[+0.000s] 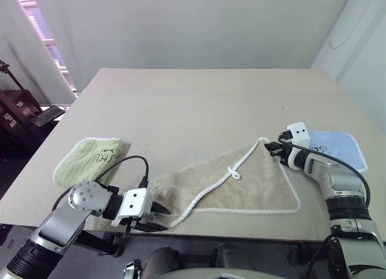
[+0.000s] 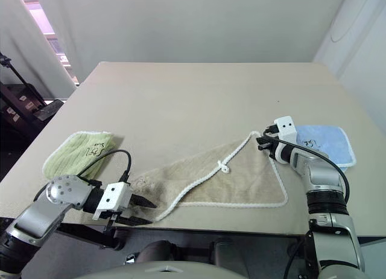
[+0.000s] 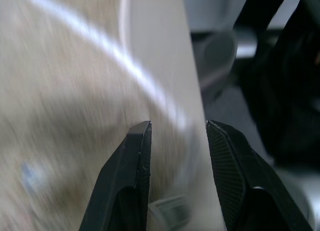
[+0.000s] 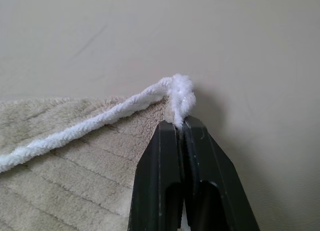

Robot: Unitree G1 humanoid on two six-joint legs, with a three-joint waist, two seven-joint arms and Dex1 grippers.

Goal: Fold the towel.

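At the left of the beige bench [image 1: 199,104] lies a light green ribbed folded towel [image 1: 89,156] with dark writing on it. Just right of it, at the near edge, the left gripper [image 1: 158,217] points toward the near-left end of the towel [image 1: 253,185], a large tan terry cloth with white corded edging and a small white loop [image 1: 233,173]. Its black fingers [image 3: 131,176] stand partly apart with nothing gripped between them; the towel's edge lies just ahead of their tips, right at the bench's edge.

The towel is spread mid-bench, one flap already laid over diagonally (so it reads as a rough triangle with a tail trailing left). At its far-right corner the right gripper [image 1: 276,150] is closed tight, pinching the white cord. Beyond it, near the bench's right edge, lies a light blue folded towel [image 1: 338,147].

I judge the fold only begun: one corner is secured, the other is not yet taken, and bringing the halves together and squaring them remains.
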